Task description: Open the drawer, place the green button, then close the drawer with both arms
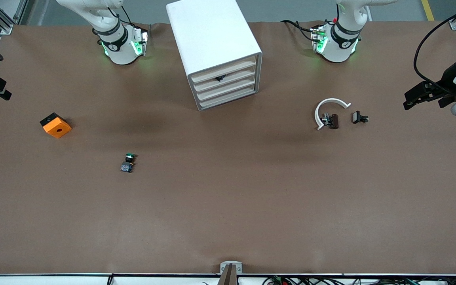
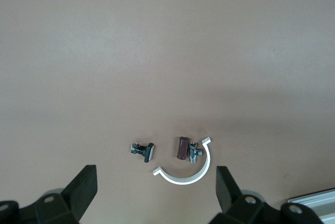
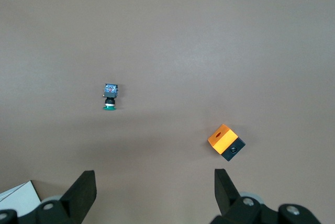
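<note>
I'm seeing nothing done: every drawer [image 1: 223,77] is sitting shut, the button [image 1: 127,162] is lying nearer the camera than the cabinet [image 1: 212,37], and the left gripper [image 2: 156,188] and right gripper [image 3: 155,191] are waiting, both spread wide.

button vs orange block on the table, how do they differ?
The button lies tipped on its side, green cap, black body, blue base; the orange block sits flat, orange with a black back end, a dark hole on top. The button looks smaller and lies nearer the front camera. Both rest loose toward the right arm's end, ungripped.
</note>
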You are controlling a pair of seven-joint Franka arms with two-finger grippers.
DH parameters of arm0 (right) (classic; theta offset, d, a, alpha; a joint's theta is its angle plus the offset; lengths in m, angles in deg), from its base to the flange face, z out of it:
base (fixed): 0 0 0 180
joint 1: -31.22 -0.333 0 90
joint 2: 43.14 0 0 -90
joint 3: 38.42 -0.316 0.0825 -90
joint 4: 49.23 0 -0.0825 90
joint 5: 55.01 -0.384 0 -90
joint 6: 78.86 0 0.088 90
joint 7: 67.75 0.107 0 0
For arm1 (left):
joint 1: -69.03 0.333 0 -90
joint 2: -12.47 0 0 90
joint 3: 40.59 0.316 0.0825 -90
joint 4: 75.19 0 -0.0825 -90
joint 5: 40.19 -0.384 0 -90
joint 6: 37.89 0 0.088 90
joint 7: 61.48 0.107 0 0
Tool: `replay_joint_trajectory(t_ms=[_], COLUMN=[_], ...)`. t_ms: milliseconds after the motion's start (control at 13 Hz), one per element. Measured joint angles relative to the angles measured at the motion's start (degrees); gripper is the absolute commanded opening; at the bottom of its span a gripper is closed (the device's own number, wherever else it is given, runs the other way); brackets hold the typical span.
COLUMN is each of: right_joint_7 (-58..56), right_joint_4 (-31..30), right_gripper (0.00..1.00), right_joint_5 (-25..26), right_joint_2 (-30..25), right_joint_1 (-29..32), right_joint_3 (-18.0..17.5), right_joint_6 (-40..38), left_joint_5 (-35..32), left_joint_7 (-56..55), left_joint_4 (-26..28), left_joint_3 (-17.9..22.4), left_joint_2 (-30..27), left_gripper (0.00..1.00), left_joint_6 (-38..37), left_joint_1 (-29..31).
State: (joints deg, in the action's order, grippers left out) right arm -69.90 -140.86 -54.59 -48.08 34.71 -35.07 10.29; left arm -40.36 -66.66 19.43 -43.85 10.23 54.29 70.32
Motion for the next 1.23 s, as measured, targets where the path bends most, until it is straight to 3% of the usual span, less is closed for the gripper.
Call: replay_joint_trajectory(t_ms=[769,1077,1231], right_joint_7=[0.00,-0.01,-0.04], right_joint_4=[-0.01,-0.17,-0.15], right_gripper=[1.00,1.00,1.00], right_joint_5=[0.00,-0.03,-0.01], right_joint_2=[0.00,1.56,5.72], right_joint_1=[0.00,-0.12,-1.45], right_joint_3=[0.00,-0.32,-0.76], right_joint_6=[-1.76,-1.39,0.00], left_joint_5=[0.00,0.00,0.00], left_joint_7=[0.00,0.00,0.00], left_joint_4=[-0.01,0.47,0.48], left_joint_3=[-0.06,-1.42,-2.81], left_joint_2=[0.93,6.19,10.14], left_gripper=[1.00,1.00,1.00], left_joint_6=[-0.25,0.08,1.43], left_joint_1=[-0.30,-1.54,-1.88])
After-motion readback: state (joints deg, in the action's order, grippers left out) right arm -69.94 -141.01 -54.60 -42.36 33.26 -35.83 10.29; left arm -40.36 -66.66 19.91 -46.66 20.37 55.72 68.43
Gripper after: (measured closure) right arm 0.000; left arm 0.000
